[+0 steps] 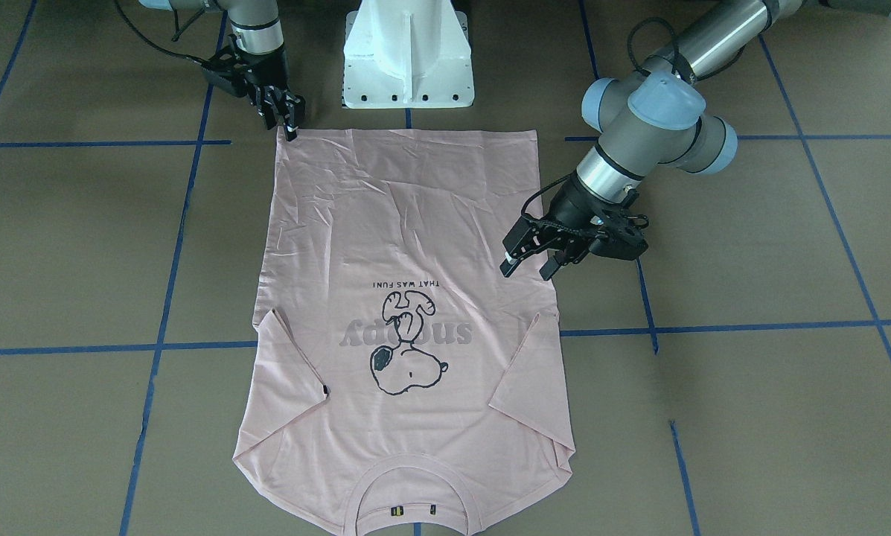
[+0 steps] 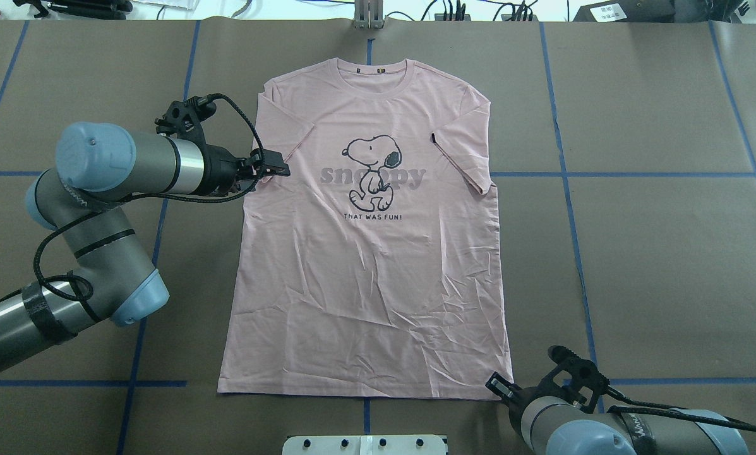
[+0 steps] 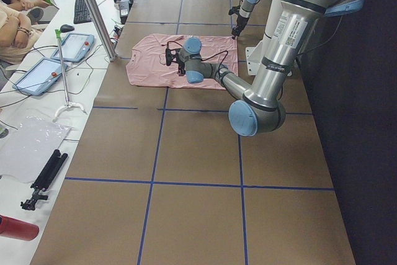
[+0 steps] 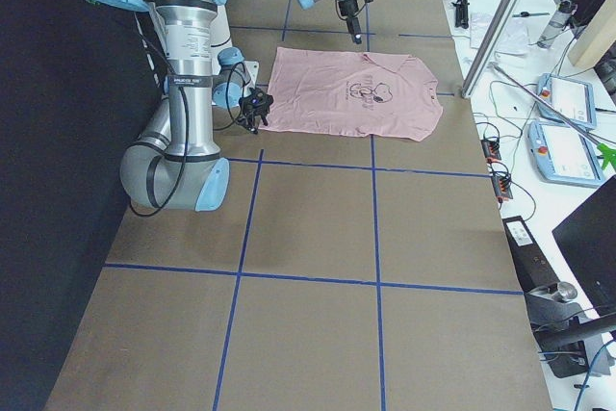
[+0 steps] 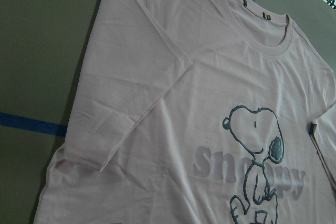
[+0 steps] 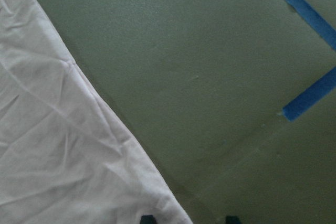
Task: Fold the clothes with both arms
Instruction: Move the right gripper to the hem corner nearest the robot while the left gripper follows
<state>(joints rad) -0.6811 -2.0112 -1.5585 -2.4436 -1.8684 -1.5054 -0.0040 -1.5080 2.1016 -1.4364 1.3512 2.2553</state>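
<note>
A pale pink T-shirt [image 1: 408,223] lies flat and face up on the brown table, its cartoon dog print [image 2: 371,174] showing and its collar [image 2: 370,66] on the far side from the robot. My left gripper [image 1: 527,266] hovers open just above the shirt's side edge, below its sleeve [image 5: 131,93]; its fingers are out of the left wrist view. At the hem corner [image 6: 173,211] nearest the base, my right gripper [image 2: 498,385] is closing. Its two fingertips [image 6: 147,217] stand apart on either side of that corner, holding nothing.
The white pedestal base [image 1: 408,59] stands just behind the hem. Blue tape lines [image 1: 713,327] cross the brown table. Past the far edge, a bench [image 3: 37,72] holds tablets, a keyboard and tools, with a metal pole [image 3: 93,10] and a seated person's arms [image 3: 15,20].
</note>
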